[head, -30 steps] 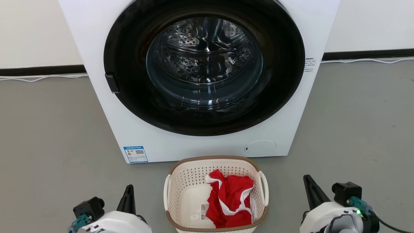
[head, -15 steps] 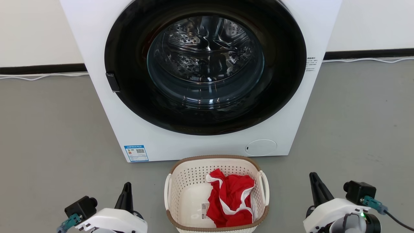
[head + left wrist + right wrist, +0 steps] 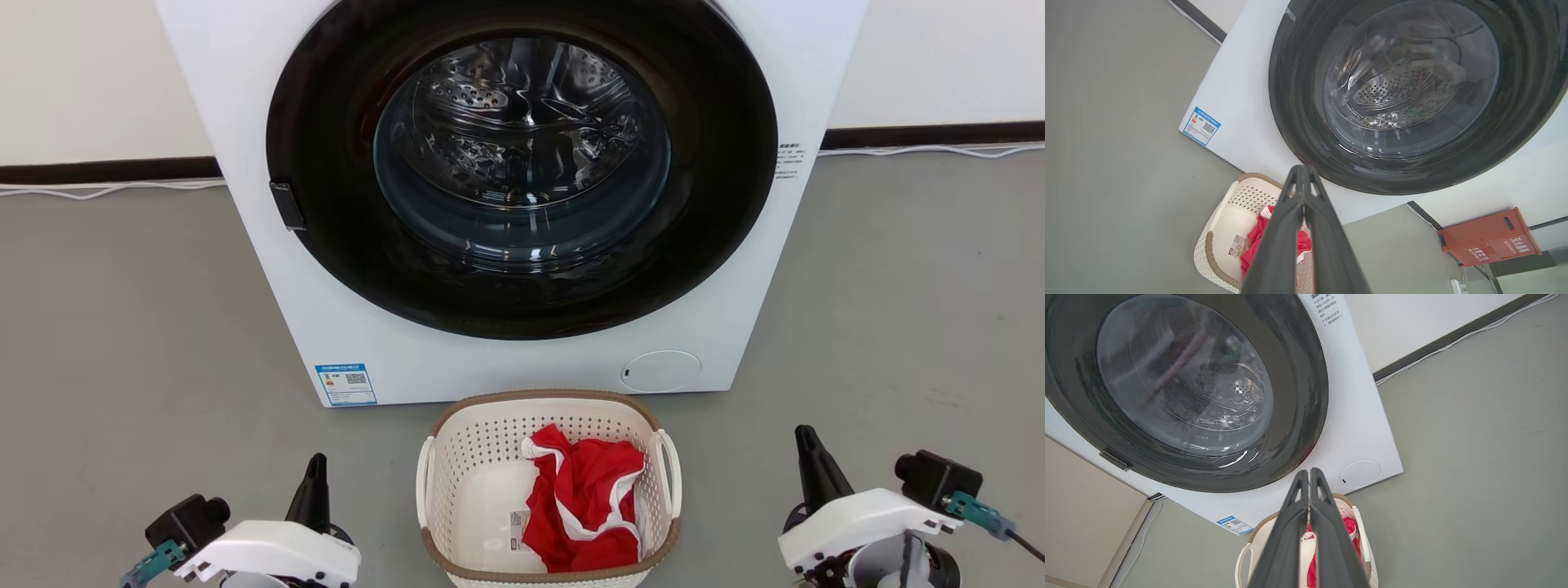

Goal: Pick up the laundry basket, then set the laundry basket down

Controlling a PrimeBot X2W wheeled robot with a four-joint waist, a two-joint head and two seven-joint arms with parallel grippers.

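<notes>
The basket (image 3: 478,457) stands upright on the grey floor (image 3: 122,343), just in front of the washer (image 3: 261,269) and below its round dark door (image 3: 326,245). A red cloth (image 3: 584,510) with white trim is bunched in its right half, and a sticker (image 3: 517,523) lies on the bare bottom beside the cloth. The left gripper (image 3: 315,465) hovers to the basket's left and the right gripper (image 3: 806,437) to its right. Both are clear of the white loop handles (image 3: 423,482) and touch nothing. Each gripper has its two dark fingers pressed together into one point, with nothing between them. In both wrist views the joined fingers rise over the basket and point at the door's lower edge.
</notes>
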